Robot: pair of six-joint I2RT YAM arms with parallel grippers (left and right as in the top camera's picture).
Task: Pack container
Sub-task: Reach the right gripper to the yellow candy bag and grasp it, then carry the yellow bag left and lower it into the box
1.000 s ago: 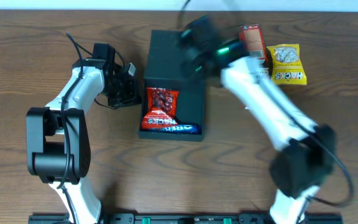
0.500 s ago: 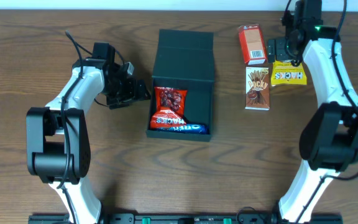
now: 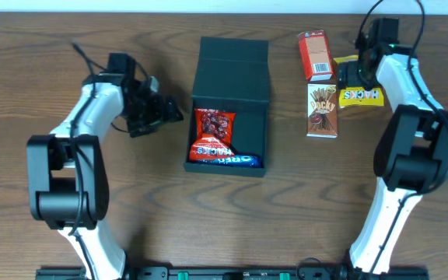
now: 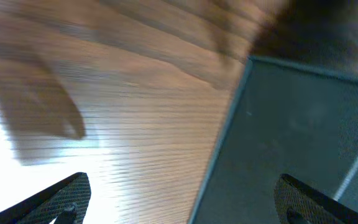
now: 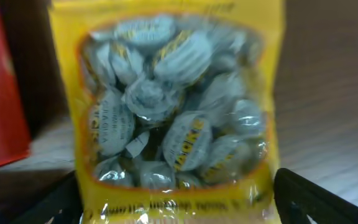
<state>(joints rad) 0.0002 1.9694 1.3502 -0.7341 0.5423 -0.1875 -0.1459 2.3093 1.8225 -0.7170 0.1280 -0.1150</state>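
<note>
Shifting from over the container (image 3: 232, 58) to frame's upper right, right gripper (image 5: 179, 208) hangs released above yellow candy bag (image 5: 176, 106) | left gripper (image 3: 164, 115) released, empty | judgement: next item pick-up pending.

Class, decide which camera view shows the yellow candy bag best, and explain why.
The right wrist view: the yellow candy bag fills the frame, its wrapped sweets visible. Overhead shows it small and partly covered by the right arm. The left wrist view misses it.

Tabletop (image 3: 154, 222): wood, visible grain, satin sheen. Box (image 3: 232, 74): matt dark cardboard, smooth. Yellow bag (image 5: 176, 106): glossy plastic film, clear window. Red pouch (image 3: 212, 127): glossy film. Carton (image 3: 315, 56): smooth printed paperboard.
</note>
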